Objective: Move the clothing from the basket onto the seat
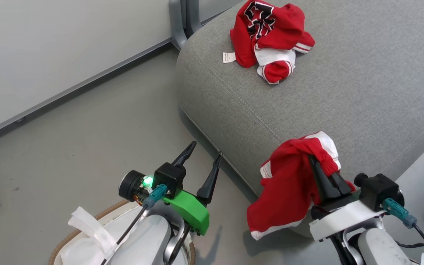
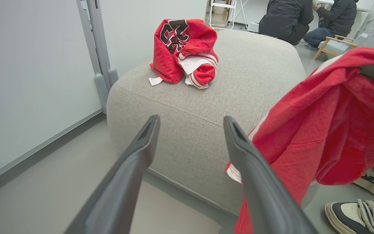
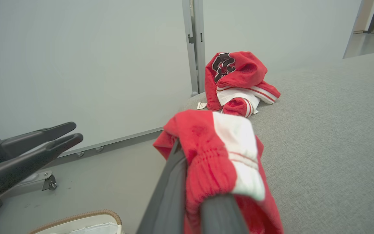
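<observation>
A crumpled piece of red clothing point(image 1: 267, 36) point(image 2: 183, 52) point(image 3: 235, 81) with a black-and-white print and a small white tag lies on the grey seat point(image 1: 344, 92) point(image 2: 239, 81) point(image 3: 336, 130), near its far left corner. My right gripper point(image 1: 313, 162) point(image 3: 193, 169) is shut on a second red garment point(image 1: 289, 187) point(image 2: 320, 130) point(image 3: 219, 152) with white trim, which hangs over the seat's near edge. My left gripper point(image 1: 206, 149) point(image 2: 192, 119) point(image 3: 73, 131) is open and holds nothing, just off the seat's near left side. The basket point(image 1: 87, 224) point(image 3: 86, 216), with its white liner, is low under my left arm.
A grey post point(image 1: 182, 18) and a pale wall stand behind the seat's left corner. Seated people point(image 2: 287, 16) and a wooden chair point(image 2: 336, 42) are beyond the seat. Shoes point(image 2: 352, 211) are on the floor at my right. A castor foot point(image 3: 49, 183) sits by the wall.
</observation>
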Tool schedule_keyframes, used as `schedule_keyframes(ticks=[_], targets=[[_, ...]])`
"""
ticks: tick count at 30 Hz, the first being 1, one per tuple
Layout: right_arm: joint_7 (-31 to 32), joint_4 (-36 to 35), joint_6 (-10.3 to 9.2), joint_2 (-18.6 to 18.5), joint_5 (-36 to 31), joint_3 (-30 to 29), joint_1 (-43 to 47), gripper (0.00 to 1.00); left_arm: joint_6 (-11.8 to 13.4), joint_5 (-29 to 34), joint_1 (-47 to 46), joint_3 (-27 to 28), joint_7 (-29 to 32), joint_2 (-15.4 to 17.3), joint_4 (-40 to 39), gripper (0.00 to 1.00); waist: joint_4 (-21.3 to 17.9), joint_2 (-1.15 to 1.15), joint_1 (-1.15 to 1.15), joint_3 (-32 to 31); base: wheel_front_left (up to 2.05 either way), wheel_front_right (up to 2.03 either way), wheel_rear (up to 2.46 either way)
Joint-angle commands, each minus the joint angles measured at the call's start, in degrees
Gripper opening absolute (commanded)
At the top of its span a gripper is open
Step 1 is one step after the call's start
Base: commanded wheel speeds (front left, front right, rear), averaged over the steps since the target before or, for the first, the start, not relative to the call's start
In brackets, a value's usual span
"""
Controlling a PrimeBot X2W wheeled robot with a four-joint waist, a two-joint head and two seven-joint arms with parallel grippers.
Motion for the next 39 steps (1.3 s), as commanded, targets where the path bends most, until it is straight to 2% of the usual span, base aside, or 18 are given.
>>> schedule_keyframes(ticks=[1, 4, 11, 16, 23, 26, 32, 34, 39], targets=[[-0.14, -0.52, -0.06, -0.57, -0.42, -0.57, 0.06, 0.0, -0.2, -0.55, -0.33, -0.16, -0.03, 0.13, -0.24, 1.0, -0.2, 0.0, 0.0, 0.63, 0.02, 0.02, 0.02], [-0.14, -1.11, -0.06, -2.49, -0.68, -1.63, -2.97, 0.0, -0.07, -0.24, -0.42, -0.38, -0.03, 0.14, -0.01, 1.0, -0.15, 0.0, 0.0, 2.03, 0.0, 0.0, 0.0], [-0.14, 0.31, -0.07, -11.78, -1.64, -2.17, -19.18, 0.0, 0.32, 3.57, -1.72, 1.43, -0.04, 1.34, 1.17, 1.0, 0.0, 0.0, 0.0, 8.33, 0.0, 0.0, 0.0], [-0.13, 3.43, -0.07, -16.56, -1.92, -3.38, -31.81, 0.0, 0.58, 5.05, -2.46, 2.87, -0.04, 2.81, 0.22, 1.0, 0.18, 0.0, 0.0, 12.79, 0.0, 0.0, 0.0], [-0.13, 11.55, -0.07, -23.71, -4.81, -8.79, -46.78, 0.0, -0.26, 6.97, -5.39, 2.5, -0.04, 3.58, -0.58, 1.0, 4.84, 0.0, 0.0, 19.51, 0.0, 0.0, 0.0], [-0.12, 16.69, -0.07, -24.91, -5.17, -11.68, -51.32, 0.0, -0.61, 7.3, -6.89, 2.53, -0.04, 3.71, -1.04, 1.0, 6.92, 0.0, 0.0, 22.3, 0.0, 0.0, 0.0], [-0.13, 24.53, -0.07, -28.61, -10.21, -13.01, -58.31, 0.0, -0.9, 7.79, -9.11, 2.44, -0.04, 3.69, -1.57, 1.0, 11.1, 0.0, 0.0, 27.39, 0.0, 0.0, 0.0], [-0.14, 26.45, -0.07, -28.95, -11.37, -14.07, -59.86, 0.0, -0.92, 7.94, -9.88, 2.75, -0.04, 3.56, -2.01, 1.0, 12.5, 0.0, 0.0, 29.04, 0.0, 0.0, 0.0], [-0.14, 31.56, -0.07, -26.95, -14.46, -18.02, -60.06, 0.0, -0.75, 8.4, -11.0, 3.54, -0.04, 3.11, -3.77, 1.0, 15.18, 0.0, 0.0, 32.36, 0.0, 0.0, 0.0]])
